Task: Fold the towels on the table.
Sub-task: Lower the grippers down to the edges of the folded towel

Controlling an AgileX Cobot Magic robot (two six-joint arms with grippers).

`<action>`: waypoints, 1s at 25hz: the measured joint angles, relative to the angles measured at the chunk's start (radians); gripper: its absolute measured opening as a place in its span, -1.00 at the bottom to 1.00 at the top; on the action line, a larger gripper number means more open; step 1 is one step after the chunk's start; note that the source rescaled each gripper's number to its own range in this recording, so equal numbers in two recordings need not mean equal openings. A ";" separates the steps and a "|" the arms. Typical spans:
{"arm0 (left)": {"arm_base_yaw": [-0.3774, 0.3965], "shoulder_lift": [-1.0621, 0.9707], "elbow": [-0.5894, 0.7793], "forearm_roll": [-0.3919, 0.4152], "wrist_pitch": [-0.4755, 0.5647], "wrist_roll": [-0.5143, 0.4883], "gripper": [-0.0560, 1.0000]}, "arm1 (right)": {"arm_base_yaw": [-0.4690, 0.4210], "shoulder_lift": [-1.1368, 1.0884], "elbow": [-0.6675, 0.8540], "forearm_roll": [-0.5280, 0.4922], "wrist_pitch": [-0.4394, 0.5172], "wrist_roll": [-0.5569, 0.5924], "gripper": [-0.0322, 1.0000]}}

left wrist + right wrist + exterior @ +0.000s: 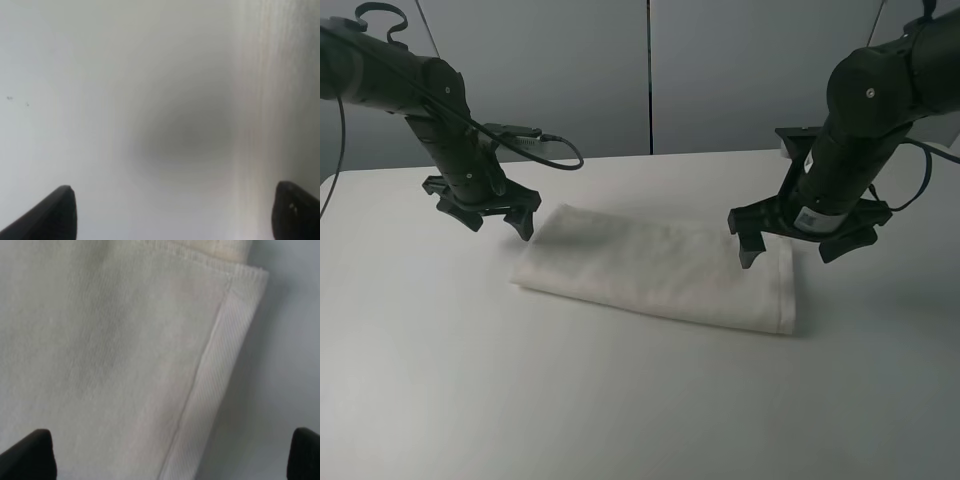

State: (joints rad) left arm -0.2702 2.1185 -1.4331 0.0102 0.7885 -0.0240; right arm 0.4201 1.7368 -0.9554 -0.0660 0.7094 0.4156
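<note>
White terry-cloth towel (pixel 660 268) lies flat as a long rectangle at mid plain white smooth counter (pixel 520 400), slanted, with its left end farther back than its right end. More than one layer shows at the corner in the right wrist view, so it is folded. Black left hand (pixel 500 228) hangs just left of the towel's far-left corner, fingers spread wide, nothing between them. Black right hand (pixel 790 255) hangs over the towel's right end, fingers spread wide, nothing pinched. One fingertip is over the cloth, the other beyond the right edge above bare counter. Right wrist view: towel corner with a flat-woven hem band (pixel 220 380) along the edge, counter beside it. Left wrist view is blurred: mostly counter, a faint textured strip along one side, both fingertips (pixel 55 215) far apart.
</note>
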 joint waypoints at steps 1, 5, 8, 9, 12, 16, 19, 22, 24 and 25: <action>0.000 0.010 -0.004 -0.002 0.000 0.000 0.99 | 0.000 0.000 0.000 0.000 0.000 -0.002 1.00; 0.000 0.023 -0.008 -0.010 -0.004 0.005 0.99 | 0.000 0.000 0.000 0.000 0.000 -0.010 1.00; 0.000 0.031 -0.012 -0.020 -0.013 0.024 0.99 | 0.000 0.000 0.000 0.000 0.000 -0.012 1.00; 0.000 0.036 -0.015 -0.025 -0.013 0.024 0.99 | 0.000 0.000 0.000 0.001 0.000 -0.014 1.00; 0.000 0.058 -0.021 -0.040 -0.018 0.034 0.99 | 0.000 0.000 0.000 0.003 0.000 -0.024 1.00; 0.000 0.077 -0.026 -0.064 -0.022 0.052 0.99 | 0.000 0.000 0.000 0.003 0.000 -0.030 1.00; 0.000 0.083 -0.031 -0.066 -0.022 0.054 0.99 | 0.000 0.000 0.000 0.003 0.000 -0.032 1.00; 0.000 0.085 -0.031 -0.059 -0.015 0.048 0.99 | 0.000 0.000 0.000 0.010 0.000 -0.032 1.00; 0.000 0.087 -0.031 -0.037 -0.013 0.024 0.99 | 0.000 0.006 -0.002 0.022 0.000 -0.032 1.00; 0.000 0.087 -0.031 -0.024 -0.011 0.012 0.99 | 0.000 0.012 -0.002 0.027 0.000 -0.032 1.00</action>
State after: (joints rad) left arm -0.2702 2.2058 -1.4644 -0.0139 0.7780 -0.0124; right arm 0.4201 1.7487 -0.9572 -0.0388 0.7094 0.3835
